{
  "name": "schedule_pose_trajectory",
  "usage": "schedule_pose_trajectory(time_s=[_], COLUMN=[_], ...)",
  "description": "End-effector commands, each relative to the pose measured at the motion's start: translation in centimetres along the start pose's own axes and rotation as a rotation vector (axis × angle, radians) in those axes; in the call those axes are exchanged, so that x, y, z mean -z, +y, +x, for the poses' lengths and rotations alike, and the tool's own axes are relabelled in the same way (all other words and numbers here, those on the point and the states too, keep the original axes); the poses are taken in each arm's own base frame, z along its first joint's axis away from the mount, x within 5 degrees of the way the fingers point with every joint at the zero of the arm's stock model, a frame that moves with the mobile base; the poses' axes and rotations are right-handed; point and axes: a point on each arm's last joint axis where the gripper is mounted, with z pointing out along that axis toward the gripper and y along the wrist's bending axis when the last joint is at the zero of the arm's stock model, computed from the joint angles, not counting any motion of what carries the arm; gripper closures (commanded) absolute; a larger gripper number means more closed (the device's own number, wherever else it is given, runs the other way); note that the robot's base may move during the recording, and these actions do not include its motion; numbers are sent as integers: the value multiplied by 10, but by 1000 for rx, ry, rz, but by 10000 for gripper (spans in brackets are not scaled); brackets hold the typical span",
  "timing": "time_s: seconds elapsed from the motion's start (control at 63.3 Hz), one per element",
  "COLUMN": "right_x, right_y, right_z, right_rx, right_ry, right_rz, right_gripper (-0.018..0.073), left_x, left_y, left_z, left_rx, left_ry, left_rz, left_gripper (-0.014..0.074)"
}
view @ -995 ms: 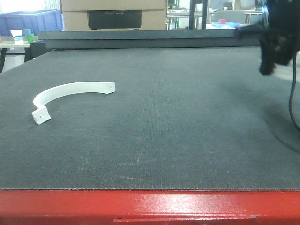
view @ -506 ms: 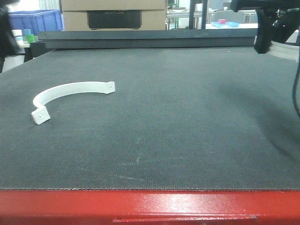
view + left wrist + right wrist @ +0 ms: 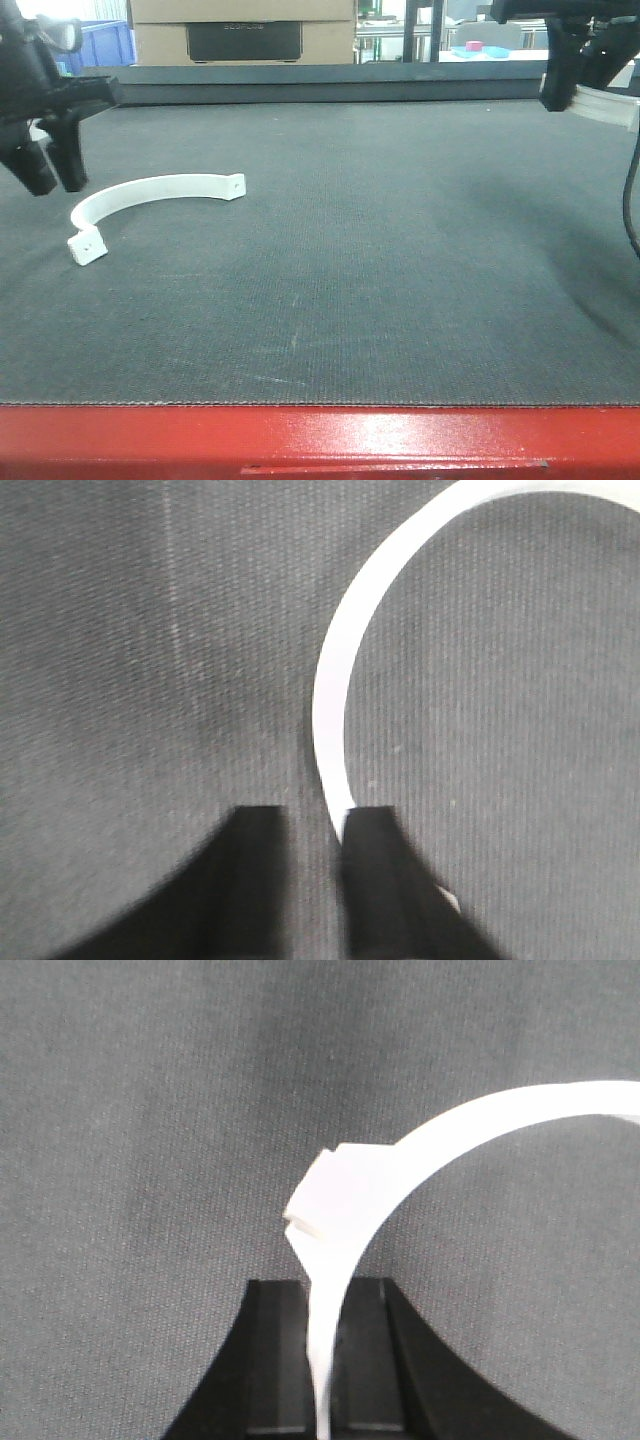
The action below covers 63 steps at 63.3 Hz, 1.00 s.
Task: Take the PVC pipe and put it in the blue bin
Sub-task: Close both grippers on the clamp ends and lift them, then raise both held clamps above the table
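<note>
The red table edge (image 3: 320, 440) runs along the front, and a dark mat (image 3: 380, 260) covers the tabletop behind it. On the left part of the mat lies 1 curved PVC piece (image 3: 150, 190), a white half-ring lying flat with a small tab at each end.

The left gripper (image 3: 52, 178) hangs just beside its far-left bend. In the left wrist view its 2 black fingers (image 3: 375, 880) stand slightly parted with only mat between them, and the white arc runs just beside the right-hand one.

Farther back on the right, the right gripper (image 3: 572, 88) is raised above the mat and clamped on a second PVC arc (image 3: 400, 1170), whose end sits pinched between the fingers.

Beyond the table, the blue bin (image 3: 105, 45) shows at far left, partly hidden by the left arm, next to a cardboard box (image 3: 243, 30).
</note>
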Motion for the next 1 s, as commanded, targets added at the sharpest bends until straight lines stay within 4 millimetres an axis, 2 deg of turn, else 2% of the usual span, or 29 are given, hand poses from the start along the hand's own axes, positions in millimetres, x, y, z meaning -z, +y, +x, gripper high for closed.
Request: schedule_pose_trajectory(time_s=[0.0,0.269,0.442,0.695,0.79,0.916,0.979], right_x=[6,-3,-12,-12,-12,-10,-8], right_y=[-1,-1,-2,-2,-2,-2,-2], right_z=[-1,5,11,12,12,12,12], right_rx=[10,9,8,8,8,8,9], right_ry=[-27,-8,20,24,24,19,12], right_rz=[7,9,11,11,11,11,10], right_gripper=[727,727,727,727,727,727,727], left_x=[-3,-21,-35,-38,-38,-38,-38], left_y=[-3,-9,-16,-10,-8,-9,-9], left_z=[-5,-8,-8,-9,-9,-9,-9], left_rx=[19,23,0,20,22,24,27], left_ry=[-26,-25,-7,-10,-10,-9,-7], left_rz=[15,16,10,-60,-74,-70,-67], left_gripper=[341,346,381,447,512,707,707])
